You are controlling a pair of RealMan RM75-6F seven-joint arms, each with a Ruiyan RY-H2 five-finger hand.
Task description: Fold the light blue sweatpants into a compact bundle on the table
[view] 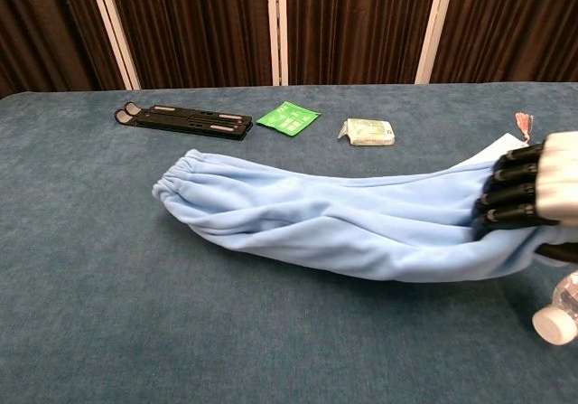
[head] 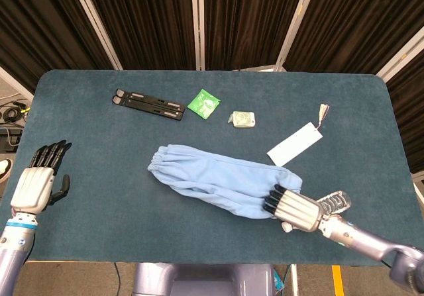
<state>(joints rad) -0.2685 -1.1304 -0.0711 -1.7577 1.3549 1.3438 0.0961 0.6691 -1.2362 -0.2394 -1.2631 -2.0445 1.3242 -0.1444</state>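
Right hand (head: 296,208) grips the near-right end of the sweatpants (head: 222,179), dark fingers (view: 506,196) closed over the cloth; chest view shows that end raised slightly off the desk (head: 86,124). One pair of sweatpants, light blue, doubled lengthwise, lying as a long strip across the middle of the desk, gathered cuff end pointing left, the gripped end to the right.

Left hand (head: 41,179) sits at the desk's left edge, well apart from the cloth, fingers spread and extended, holding nothing.

Other things on the desk, one of each:
- black folding stand (head: 148,104), flat, at the far left, well apart from the sweatpants.
- green packet (head: 203,102), just beside the stand's right end.
- small pale wrapped packet (head: 242,118), right of the green one, near the far side of the cloth but apart from it.
- white card (head: 295,144) with a tassel (head: 323,111) at its far corner; head view shows the card near the right end of the sweatpants. In the chest view its lower part is hidden behind the lifted cloth.
- clear plastic bottle (head: 333,202) with white cap (view: 554,324), lying on its side just beside the right wrist, closest item to the working hand.

Nothing lies on top of the sweatpants.
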